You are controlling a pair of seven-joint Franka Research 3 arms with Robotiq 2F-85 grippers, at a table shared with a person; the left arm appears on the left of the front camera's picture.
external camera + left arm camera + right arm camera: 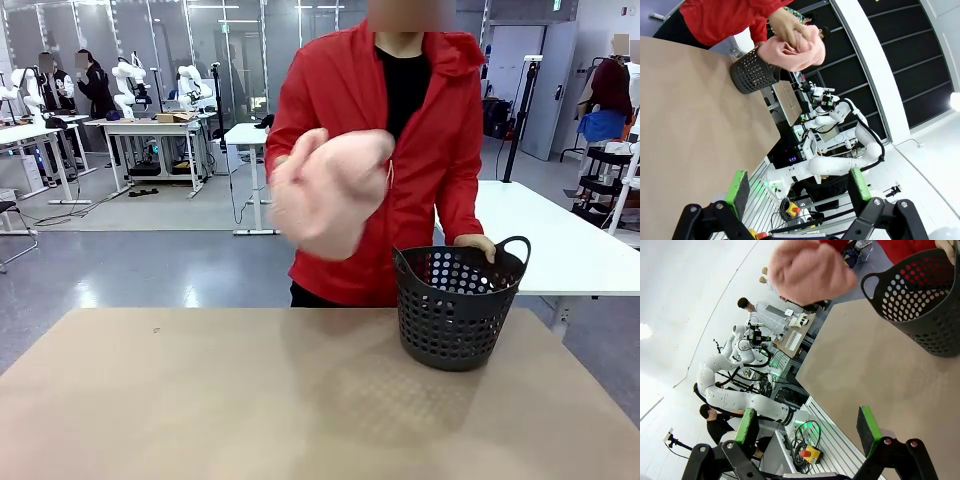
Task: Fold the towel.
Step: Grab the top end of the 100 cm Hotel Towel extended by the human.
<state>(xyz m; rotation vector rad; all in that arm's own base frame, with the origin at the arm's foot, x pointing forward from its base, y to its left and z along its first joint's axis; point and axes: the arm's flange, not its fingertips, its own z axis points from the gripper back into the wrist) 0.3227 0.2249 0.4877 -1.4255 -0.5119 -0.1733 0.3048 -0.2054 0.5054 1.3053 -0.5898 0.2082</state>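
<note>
Front view: person (445,150) holds towel (330,195) aloft (bunched).

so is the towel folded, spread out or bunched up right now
Bunched up: the towel is a crumpled wad gripped in the person's hand, held in the air near the basket, not laid flat.

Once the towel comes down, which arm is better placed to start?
Probably the left. The person holds the bunched towel up, left of the basket, which stands on the right half of the table, in the right arm's way. The left gripper and right gripper are both open.
</note>
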